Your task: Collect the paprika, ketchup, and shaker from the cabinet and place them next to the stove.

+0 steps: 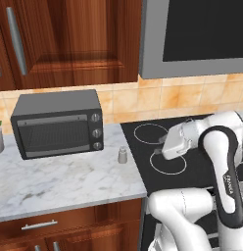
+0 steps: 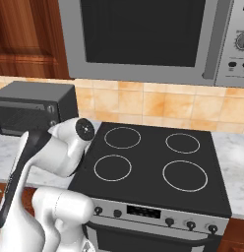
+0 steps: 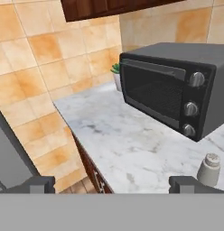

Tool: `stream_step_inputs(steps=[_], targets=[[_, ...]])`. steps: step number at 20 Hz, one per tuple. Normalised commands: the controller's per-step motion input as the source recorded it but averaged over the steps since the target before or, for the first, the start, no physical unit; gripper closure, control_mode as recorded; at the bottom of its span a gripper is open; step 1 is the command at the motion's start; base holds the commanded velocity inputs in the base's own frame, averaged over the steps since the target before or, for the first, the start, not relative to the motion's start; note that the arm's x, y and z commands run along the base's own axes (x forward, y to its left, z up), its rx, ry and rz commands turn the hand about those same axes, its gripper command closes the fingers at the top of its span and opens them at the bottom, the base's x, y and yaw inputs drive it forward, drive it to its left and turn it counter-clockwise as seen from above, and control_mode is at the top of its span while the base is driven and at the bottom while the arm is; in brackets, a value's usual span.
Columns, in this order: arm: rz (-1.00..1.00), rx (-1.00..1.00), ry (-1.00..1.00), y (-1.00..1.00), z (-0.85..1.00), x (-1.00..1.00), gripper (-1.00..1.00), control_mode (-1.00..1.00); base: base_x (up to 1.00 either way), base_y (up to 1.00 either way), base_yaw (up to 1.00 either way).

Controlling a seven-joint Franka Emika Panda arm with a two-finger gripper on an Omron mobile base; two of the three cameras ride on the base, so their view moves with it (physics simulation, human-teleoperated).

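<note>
A white-grey shaker (image 1: pixel 122 155) is seen on the grey-veined white marble bench (image 1: pixel 55 181); white rings are printed on the black stove (image 2: pixel 153 167); the toaster oven (image 1: pixel 57 122) is dark grey

- Your left base view looks forward and down from behind the arm's left, over the marble worktop (image 1: pixel 55 181) with the toaster oven (image 1: pixel 57 122) and the stove (image 1: pixel 192 162) at its right edge.
- Your right base view faces the stove (image 2: pixel 153 162) squarely from above, the toaster oven (image 2: pixel 33 113) at left.
- Your hand view sits low and rolled, close along the worktop (image 3: pixel 132 144), facing the toaster oven (image 3: pixel 177 90).
- All three share that toaster oven.
</note>
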Motion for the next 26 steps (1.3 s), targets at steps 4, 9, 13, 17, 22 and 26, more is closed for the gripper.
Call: stream_step_inputs(steps=[4, 9, 13, 17, 22, 26], targets=[[-0.1, 0.03, 0.14, 0.01, 0.47, -0.66, -1.0, -1.0, 0.0, 0.0, 0.0], [-0.18, 0.0, 0.05, 0.25, 0.06, -0.63, -1.0, -1.0, 0.0, 0.0, 0.0], [-0.23, 0.0, 0.0, 0.48, 0.0, -0.5, -1.0, -1.0, 0.0, 0.0, 0.0], [-0.14, 0.0, 0.01, 0.26, 0.0, -0.28, -1.0, -1.0, 0.0, 0.0, 0.0], [0.0, 0.0, 0.0, 0.02, 0.0, 0.0, -1.0, -1.0, 0.0, 0.0, 0.0], [-0.02, -0.01, 0.0, 0.1, 0.0, -0.09, -1.0, -1.0, 0.0, 0.0, 0.0]])
